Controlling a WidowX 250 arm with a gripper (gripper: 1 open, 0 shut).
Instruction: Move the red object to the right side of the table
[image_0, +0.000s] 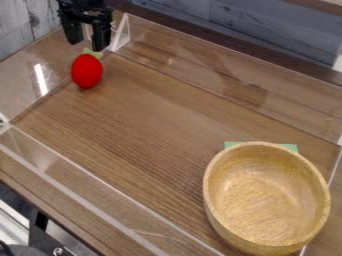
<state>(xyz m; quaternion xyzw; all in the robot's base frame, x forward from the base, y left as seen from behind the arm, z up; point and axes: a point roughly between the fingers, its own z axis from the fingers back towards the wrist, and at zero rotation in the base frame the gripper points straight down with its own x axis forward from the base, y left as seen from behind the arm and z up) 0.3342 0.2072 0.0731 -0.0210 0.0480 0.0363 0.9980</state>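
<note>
Wood-grain table (147, 130), clear acrylic walls (80, 165), grey plank backdrop (254, 30).

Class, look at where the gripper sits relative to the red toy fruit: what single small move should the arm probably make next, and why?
Probably lower the gripper onto the red object and close. Its jaws stand open, holding nothing, just above and behind the fruit, which lies untouched at the left end of the table, far from the right side by the wooden bowl.
</note>
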